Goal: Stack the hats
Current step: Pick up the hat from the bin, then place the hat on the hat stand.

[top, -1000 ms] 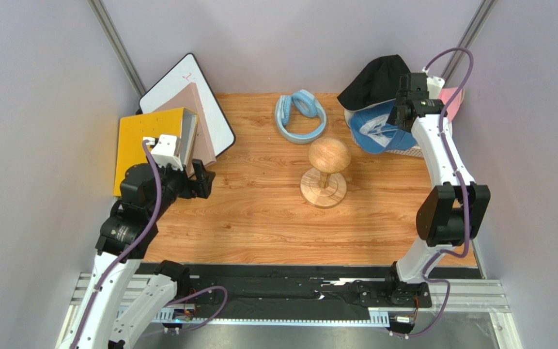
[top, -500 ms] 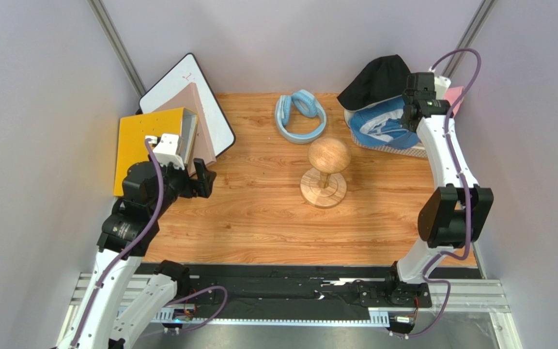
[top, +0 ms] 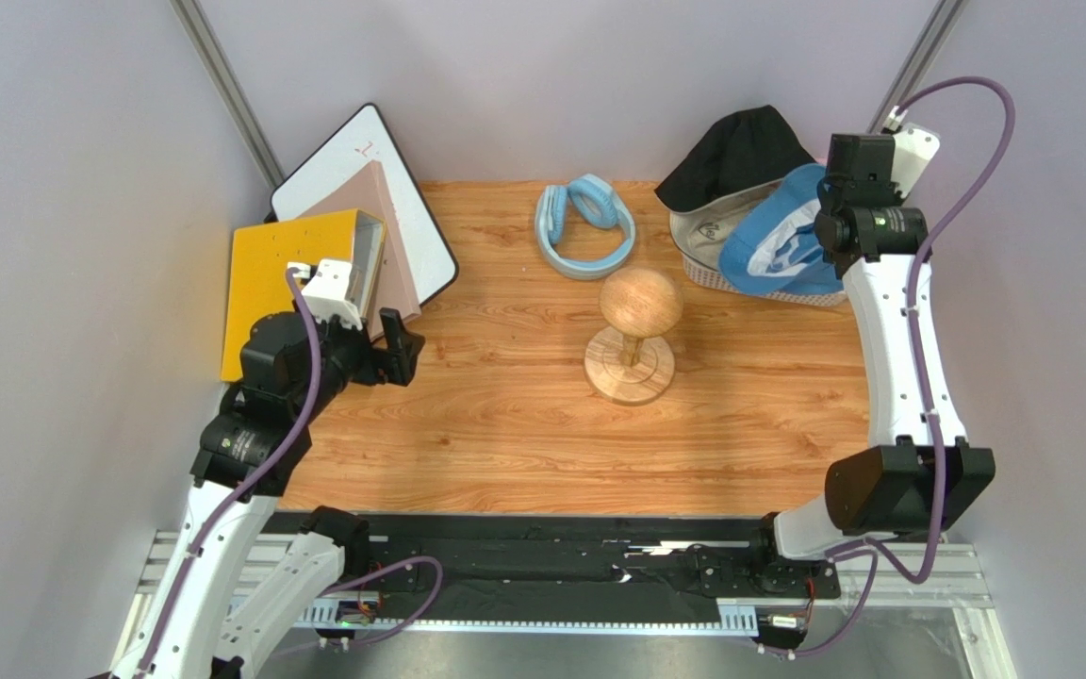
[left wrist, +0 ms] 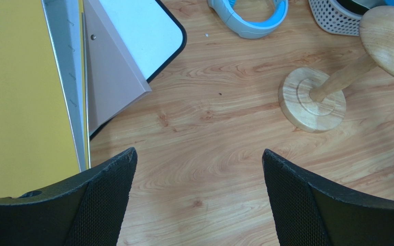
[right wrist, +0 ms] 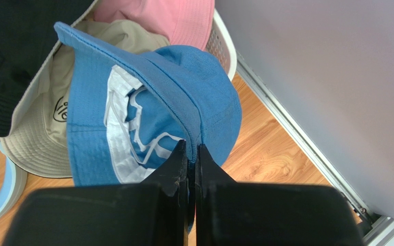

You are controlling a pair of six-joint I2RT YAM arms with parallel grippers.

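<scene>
Right claw [right wrist: 191, 149]: clamped on blue hat [right wrist: 183, 87] brim, over basket [right wrist: 223, 43]
Left claw [left wrist: 198, 158]: spread wide, gripped nothing
Basket: held beige hat [right wrist: 34, 138]

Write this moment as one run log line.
right gripper: shut on blue hat | left gripper: open, empty | wooden stand: no hat on it
</scene>
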